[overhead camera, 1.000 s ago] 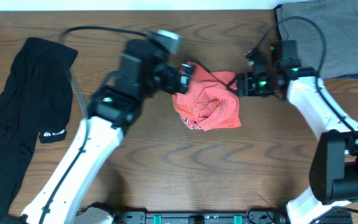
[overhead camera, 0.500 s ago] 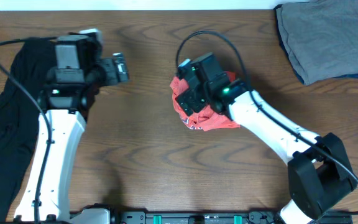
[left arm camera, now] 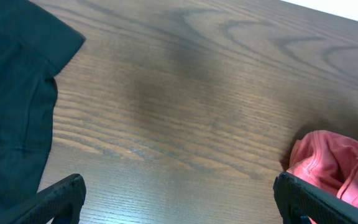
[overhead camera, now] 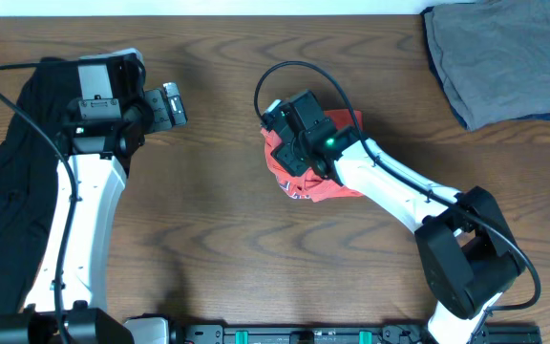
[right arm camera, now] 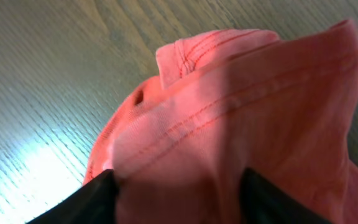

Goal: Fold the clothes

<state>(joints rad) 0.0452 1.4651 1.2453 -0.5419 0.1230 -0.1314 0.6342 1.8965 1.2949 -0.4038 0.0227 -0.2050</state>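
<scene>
Overhead, the long black garment (overhead camera: 8, 191) lies with its long axis running near-to-far, and the red-orange T-shirt (overhead camera: 327, 188) sits well to its right as a crumpled lump whose long axis and collar direction you cannot read. Your right gripper (right arm camera: 178, 183) is only starting to close on a hemmed fold on the lump's side facing the black garment, while the left gripper (overhead camera: 170, 103), just beside that garment's far end, hangs released and empty. Grip and lift that fold slowly until the shirt hangs loose, and take a second corner with the left before spreading it flat.
</scene>
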